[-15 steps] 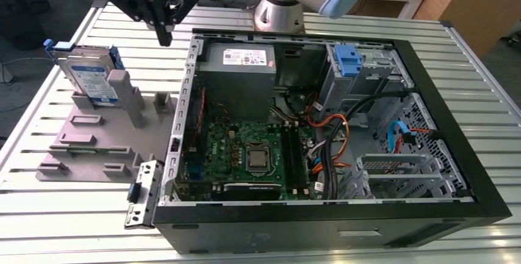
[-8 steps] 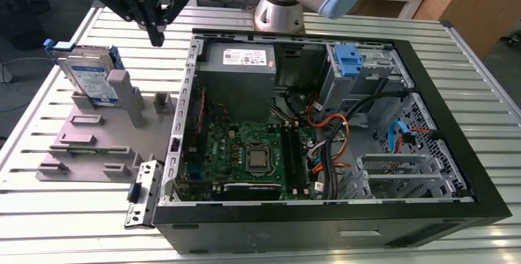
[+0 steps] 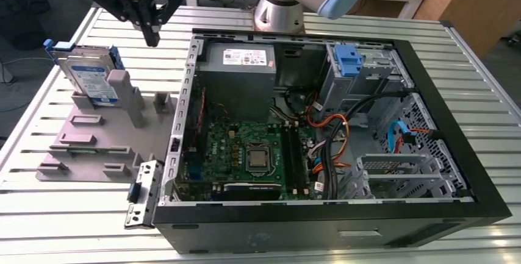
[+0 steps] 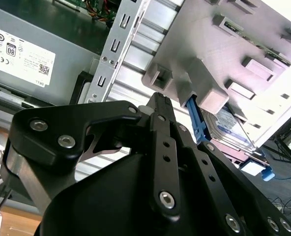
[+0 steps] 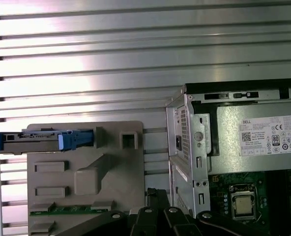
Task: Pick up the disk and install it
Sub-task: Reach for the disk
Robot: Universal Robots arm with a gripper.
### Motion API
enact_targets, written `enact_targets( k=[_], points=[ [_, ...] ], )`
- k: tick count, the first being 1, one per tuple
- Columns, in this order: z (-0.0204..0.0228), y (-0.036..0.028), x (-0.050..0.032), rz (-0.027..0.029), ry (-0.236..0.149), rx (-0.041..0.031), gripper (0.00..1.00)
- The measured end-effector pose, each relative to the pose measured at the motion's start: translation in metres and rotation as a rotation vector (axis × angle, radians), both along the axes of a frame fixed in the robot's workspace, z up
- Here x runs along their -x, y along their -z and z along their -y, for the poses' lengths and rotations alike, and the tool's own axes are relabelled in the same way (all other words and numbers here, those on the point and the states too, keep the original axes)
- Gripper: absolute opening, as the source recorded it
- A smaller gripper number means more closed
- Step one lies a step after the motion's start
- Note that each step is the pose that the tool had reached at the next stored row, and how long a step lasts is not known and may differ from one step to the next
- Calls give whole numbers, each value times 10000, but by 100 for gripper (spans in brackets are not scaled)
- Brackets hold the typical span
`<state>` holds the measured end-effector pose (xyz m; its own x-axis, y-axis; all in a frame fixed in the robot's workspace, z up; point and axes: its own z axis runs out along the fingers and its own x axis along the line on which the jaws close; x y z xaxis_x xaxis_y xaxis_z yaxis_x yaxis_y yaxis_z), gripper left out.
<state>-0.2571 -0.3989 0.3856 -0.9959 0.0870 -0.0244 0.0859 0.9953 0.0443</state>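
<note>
The disk [image 3: 88, 80] stands on edge in a slot of the grey holder block [image 3: 89, 136] at the exterior view's left, its white-and-blue label facing out and a blue carrier around it. In the first wrist view the disk [image 5: 42, 141] shows edge-on, and in the second wrist view the disk [image 4: 230, 129] lies behind the block's posts. My gripper [image 3: 151, 37] hangs above the slatted table, to the right of the disk and higher than it, touching nothing. Its fingers [image 4: 158, 105] are shut together and empty.
The open computer case [image 3: 456, 172] lies on its side at the exterior view's right, with motherboard [image 3: 244, 148], cables and grey power supply [image 3: 238, 58] inside. A bare blue bracket [image 3: 348, 61] sits in the drive bay at the back. A metal side latch [image 3: 140, 194] juts from the case's near corner.
</note>
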Motion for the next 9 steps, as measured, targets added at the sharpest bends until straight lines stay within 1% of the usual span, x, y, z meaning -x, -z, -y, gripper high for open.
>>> enact_targets(
  k=[3, 4, 5, 6, 9],
  points=[
    [0, 0, 0, -3, -1, 0, 11],
    [0, 2, 1, -39, 0, -1, 11],
    [0, 2, 1, -91, 0, -1, 11],
    [0, 3, 1, -111, 1, -1, 11],
    [0, 1, 0, -123, 0, 0, 11]
  ],
)
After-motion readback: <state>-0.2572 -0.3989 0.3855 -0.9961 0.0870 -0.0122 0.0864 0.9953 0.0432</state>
